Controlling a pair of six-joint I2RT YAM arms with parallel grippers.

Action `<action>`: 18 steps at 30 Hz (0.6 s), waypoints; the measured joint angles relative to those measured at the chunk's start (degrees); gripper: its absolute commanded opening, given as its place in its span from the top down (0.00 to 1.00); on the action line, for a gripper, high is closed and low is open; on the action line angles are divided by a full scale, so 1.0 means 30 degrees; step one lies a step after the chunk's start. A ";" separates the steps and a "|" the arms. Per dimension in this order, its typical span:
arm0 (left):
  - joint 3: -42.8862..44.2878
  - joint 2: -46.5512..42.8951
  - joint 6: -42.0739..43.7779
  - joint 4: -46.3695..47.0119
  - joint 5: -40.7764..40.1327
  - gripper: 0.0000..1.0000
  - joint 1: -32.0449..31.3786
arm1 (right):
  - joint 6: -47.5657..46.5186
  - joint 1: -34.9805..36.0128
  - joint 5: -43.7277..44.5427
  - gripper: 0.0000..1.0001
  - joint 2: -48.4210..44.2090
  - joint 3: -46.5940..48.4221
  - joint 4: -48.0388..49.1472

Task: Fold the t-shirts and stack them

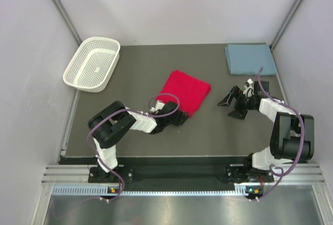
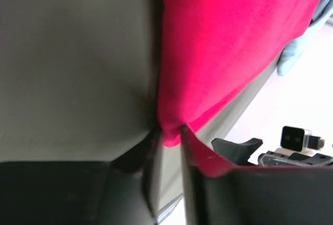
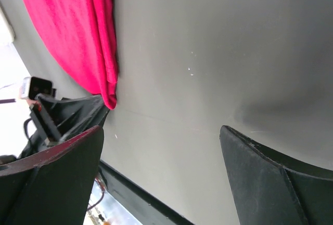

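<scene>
Your left tool (image 1: pixel 178 117) has its fingers pinched on the near corner of the red shirt (image 1: pixel 186 91), so you can lift that folded square and carry it. Your right tool (image 1: pixel 232 105) stands wide apart on the shirt's other side, with nothing inside (ready to help, I think). The blue-grey shirt (image 1: pixel 250 58) lies folded well past the right tool, a good bottom for the stack. The tabletop (image 1: pixel 130 69) is dark, flat and smooth. Pale walls stand around it, and a white basket (image 1: pixel 86 84) sits far beyond the left tool.
</scene>
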 measured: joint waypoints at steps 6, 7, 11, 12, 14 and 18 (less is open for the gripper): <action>-0.0022 0.0590 0.0277 0.0889 0.0393 0.90 0.0131 | 0.0488 0.0619 -0.0146 0.07 0.0444 0.0000 0.0896; -0.0015 0.0590 0.0444 0.0882 0.0525 0.96 0.0153 | 0.0765 0.0758 -0.0372 0.06 0.0656 0.0000 0.1319; 0.0313 0.0554 0.0947 0.0627 0.1166 1.00 0.0372 | 0.1727 0.1413 -0.0845 0.02 0.1311 -0.0015 0.2863; 0.0372 0.0474 0.1027 0.0539 0.1260 1.00 0.0415 | 0.2004 0.1676 -0.0940 0.01 0.1406 -0.0015 0.3410; 0.0437 0.0168 0.1093 0.0306 0.1494 1.00 0.0510 | 0.2528 0.2127 -0.1071 0.00 0.1545 -0.0015 0.4503; 0.0452 -0.0801 0.1107 -0.0058 0.1843 1.00 0.0765 | 0.3912 0.3191 -0.1355 0.00 0.2259 -0.0015 0.6994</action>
